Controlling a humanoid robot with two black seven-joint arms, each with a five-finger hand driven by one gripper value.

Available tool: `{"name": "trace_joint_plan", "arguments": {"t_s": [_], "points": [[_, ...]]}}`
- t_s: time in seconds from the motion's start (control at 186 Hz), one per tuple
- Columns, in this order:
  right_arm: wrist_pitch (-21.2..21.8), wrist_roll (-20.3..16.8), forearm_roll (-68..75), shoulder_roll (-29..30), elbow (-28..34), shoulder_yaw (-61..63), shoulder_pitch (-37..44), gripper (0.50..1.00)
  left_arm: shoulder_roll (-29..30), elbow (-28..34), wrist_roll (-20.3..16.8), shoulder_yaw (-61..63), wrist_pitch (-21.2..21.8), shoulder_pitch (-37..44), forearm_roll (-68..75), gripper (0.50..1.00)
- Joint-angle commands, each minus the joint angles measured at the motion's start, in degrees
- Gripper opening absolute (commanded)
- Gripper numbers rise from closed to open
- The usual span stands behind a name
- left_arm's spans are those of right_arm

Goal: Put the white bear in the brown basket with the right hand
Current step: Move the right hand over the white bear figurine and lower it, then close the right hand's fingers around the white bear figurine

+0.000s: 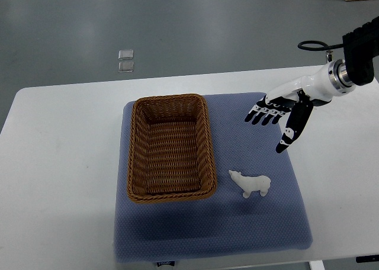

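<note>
A small white toy bear (pixel 251 184) stands on its legs on a soft blue-grey square mat (pixel 260 228). The bear sits at about 4 o'clock on the mat, with its head pointing to 9 o'clock. Nothing is touching it.

Just beside the bear, at its 9 o'clock, is a brown woven basket with a rectangle shape (pixel 170 148). The basket stands on the left half of the mat. The bear is near the basket's lower right corner but does not touch it.

The mat lies on a big white table (pixel 59 163).

The robot's right hand (pixel 281 113), white with black fingers, comes in from 2 o'clock. It hangs over the top right part of the mat, at about 1 o'clock from the bear and well apart from it. Its fingers (pixel 263 116) are stretched out and a little spread, pointing to 8 o'clock. The thumb (pixel 293 128) points down to 6 o'clock. The hand holds nothing.

On the grey floor (pixel 207 27) past the table, at 11 o'clock from the basket, are two small clear squares (pixel 125 60), one just above the other.
</note>
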Motion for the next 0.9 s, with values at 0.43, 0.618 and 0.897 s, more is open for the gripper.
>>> {"name": "trace_joint_plan", "arguments": {"t_s": [0.43,0.618,0.897], "points": [[-9.57,2.56,-0.58,-0.33,0.81,7.40,-16.57,0.919,0.00,0.36,0.25,0.16,0.11,-0.03,-0.05,1.000],[-12.03,3.53,-3.75,-0.15,0.90,9.69,-20.88,0.917,0.00,0.36,0.42,0.25,0.11,0.06,-0.05,1.000],[-13.96,4.93,-8.23,-0.24,0.81,14.08,-29.31,0.915,0.00,0.54,0.42,0.25,0.11,-0.03,-0.05,1.000]]}}
